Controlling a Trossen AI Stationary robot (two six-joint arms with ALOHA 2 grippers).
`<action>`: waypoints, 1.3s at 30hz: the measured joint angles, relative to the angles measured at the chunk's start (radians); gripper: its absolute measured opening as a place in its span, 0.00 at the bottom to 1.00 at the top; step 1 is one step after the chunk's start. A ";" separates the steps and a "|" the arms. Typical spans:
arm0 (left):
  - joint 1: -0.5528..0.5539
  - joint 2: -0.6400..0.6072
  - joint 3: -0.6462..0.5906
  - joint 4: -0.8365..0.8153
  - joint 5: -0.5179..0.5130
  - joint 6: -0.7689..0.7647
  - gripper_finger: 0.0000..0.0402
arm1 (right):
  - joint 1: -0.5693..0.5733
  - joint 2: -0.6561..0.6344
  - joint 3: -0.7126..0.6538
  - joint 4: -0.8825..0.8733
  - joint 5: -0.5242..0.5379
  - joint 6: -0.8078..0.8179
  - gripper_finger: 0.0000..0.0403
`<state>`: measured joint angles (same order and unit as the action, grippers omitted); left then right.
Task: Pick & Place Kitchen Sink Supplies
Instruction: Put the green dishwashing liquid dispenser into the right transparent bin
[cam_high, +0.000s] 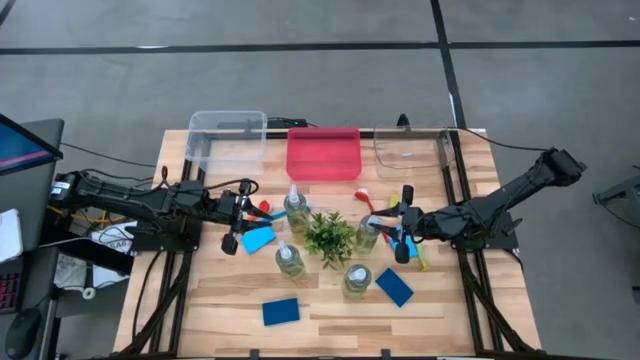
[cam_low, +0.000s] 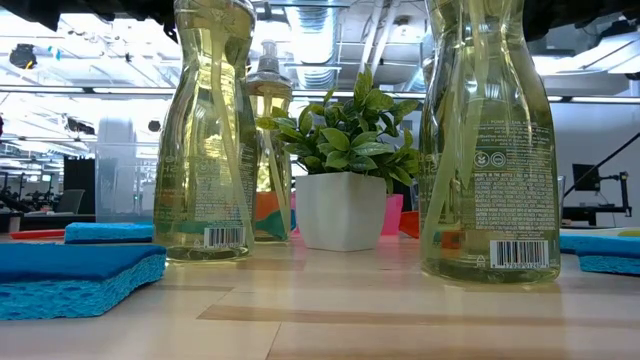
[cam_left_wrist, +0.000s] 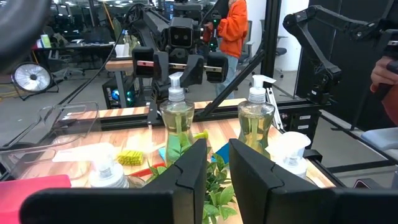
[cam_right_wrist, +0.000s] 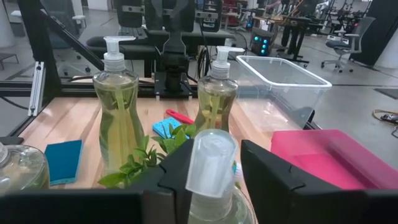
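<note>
The high view looks straight down on the whole table (cam_high: 230, 300). The low view sits at tabletop level, close to two bottles. Both wrist views face each other across the plant (cam_high: 329, 238), at six o'clock from the pink bin (cam_high: 323, 153).

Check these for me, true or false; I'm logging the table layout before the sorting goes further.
1. The pink bin sits between two clear bins. True.
2. The plant stands inside the pink bin. False: it stands on the table, among the pump bottles.
3. Four pump bottles stand upright on the table. True.
4. The left gripper holds a bottle. False: there is nothing between its fingers; it hovers beside a light blue sponge.
5. The right gripper is at the pump bottle just right of the plant. True.
</note>
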<state>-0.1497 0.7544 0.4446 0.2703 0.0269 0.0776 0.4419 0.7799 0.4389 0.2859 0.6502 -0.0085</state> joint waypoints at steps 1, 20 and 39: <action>0.000 0.000 0.000 0.000 0.000 0.000 0.17 | 0.000 0.000 0.000 0.000 0.000 0.000 0.27; 0.000 0.000 0.000 0.000 0.000 0.000 0.17 | 0.000 0.000 -0.001 0.022 0.002 0.001 0.17; 0.000 0.000 0.000 0.000 0.000 0.000 0.17 | 0.016 -0.002 0.043 -0.021 0.006 -0.001 0.16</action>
<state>-0.1497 0.7544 0.4446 0.2699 0.0269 0.0779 0.4579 0.7784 0.4821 0.2653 0.6566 -0.0093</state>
